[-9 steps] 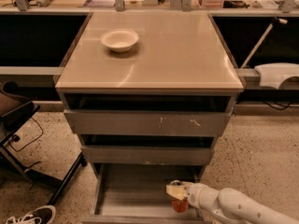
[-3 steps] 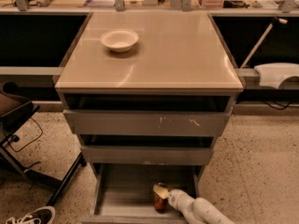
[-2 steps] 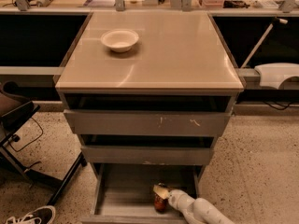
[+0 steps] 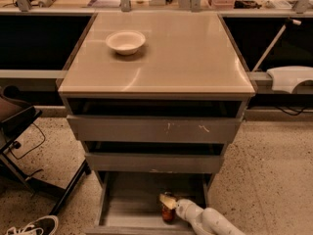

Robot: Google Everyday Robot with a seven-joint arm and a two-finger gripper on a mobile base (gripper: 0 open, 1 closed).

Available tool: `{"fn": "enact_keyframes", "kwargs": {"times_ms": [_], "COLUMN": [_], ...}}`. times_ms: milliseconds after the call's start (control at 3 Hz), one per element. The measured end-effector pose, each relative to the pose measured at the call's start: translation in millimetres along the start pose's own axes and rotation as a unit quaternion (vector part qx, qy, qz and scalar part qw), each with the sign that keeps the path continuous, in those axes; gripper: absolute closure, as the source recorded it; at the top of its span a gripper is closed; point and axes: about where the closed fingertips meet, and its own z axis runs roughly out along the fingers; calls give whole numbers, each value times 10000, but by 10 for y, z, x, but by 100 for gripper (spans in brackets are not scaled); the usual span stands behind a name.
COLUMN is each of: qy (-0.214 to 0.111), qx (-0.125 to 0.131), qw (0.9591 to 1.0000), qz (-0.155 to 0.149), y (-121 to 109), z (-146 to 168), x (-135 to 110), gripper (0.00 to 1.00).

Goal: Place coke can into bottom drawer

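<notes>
The coke can is a small red can standing upright on the floor of the bottom drawer, right of the middle. The bottom drawer is pulled out below the cabinet, a shallow grey tray. My gripper comes in from the lower right on a white arm and sits at the can's top, inside the drawer. Its yellowish tips cover the top of the can.
A white bowl sits on the cabinet top at the back left. Above the open drawer are the middle drawer front and a scratched top drawer front. A chair base and a shoe are at left.
Three seconds ago the gripper held the can near the drawer's right side; it has moved left and down into the drawer. Over the last second nothing visibly moved.
</notes>
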Motion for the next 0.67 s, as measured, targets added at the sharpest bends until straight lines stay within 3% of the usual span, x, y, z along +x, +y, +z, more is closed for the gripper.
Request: {"fn": "enact_keyframes", "kwargs": {"times_ms": [333, 667], "qy": [0, 0], "qx": [0, 0], "qw": [10000, 10000], "qz": [0, 0], "y": [0, 0], "z": [0, 0], "x": [0, 0], "gripper": [0, 0]}}
